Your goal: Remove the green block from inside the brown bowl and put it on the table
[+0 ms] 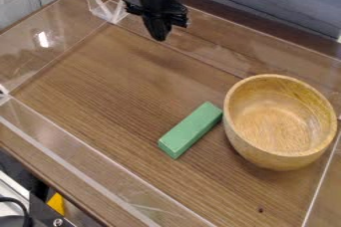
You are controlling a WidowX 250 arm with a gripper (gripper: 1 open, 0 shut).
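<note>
Lying flat on the table (107,92), the green block (190,130) sits just beside the left outer wall of the brown bowl (280,121), very close to it, though whether the two touch cannot be told from this view. The bowl itself shows only bare wood grain inside; nothing rests in it. Judged from how things lie, the task's goal looks already met: the block is out of the bowl and on the tabletop.

At the far end of the table, the gripper (159,32) hangs near the back acrylic wall (240,77), pointing steeply down, its two fingers pressed together into a single dark tip with nothing between them. It is empty and well apart from both block and bowl.

The relation that matters for any further move is this: from the pincer, the block lies toward the camera and a little to the right in the picture, across a wide stretch of bare wood. Its long axis runs on a diagonal, from the lower left end nearest the camera up toward the bowl's rim at the upper right. Only one arm is present, so reach is not a choice. If the block needed regripping, the fingers would have to part first and close across its narrow width, square to that diagonal.
</note>
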